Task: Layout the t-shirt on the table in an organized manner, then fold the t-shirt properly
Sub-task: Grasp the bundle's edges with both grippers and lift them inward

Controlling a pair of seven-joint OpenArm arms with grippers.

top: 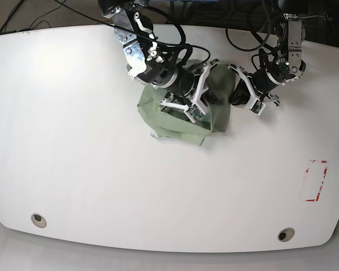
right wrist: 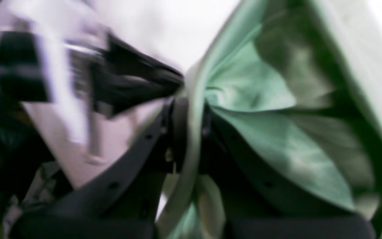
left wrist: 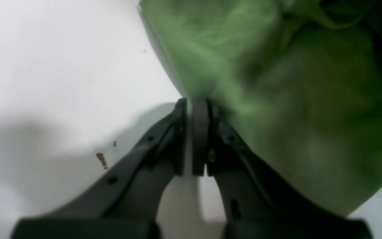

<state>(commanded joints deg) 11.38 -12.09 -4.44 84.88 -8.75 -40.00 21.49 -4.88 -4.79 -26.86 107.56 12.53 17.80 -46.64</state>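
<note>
Jaws: both clamp t-shirt [top: 183,121] | base only: red tape [top: 315,180]

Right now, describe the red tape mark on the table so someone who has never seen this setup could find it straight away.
Start with the big white table, seen from the base view. Go to its right edge, well clear of the bunched t-shirt, above the right-hand grey grommet. The red tape mark is a thin open rectangle outline, the only red thing on the tabletop.
</note>
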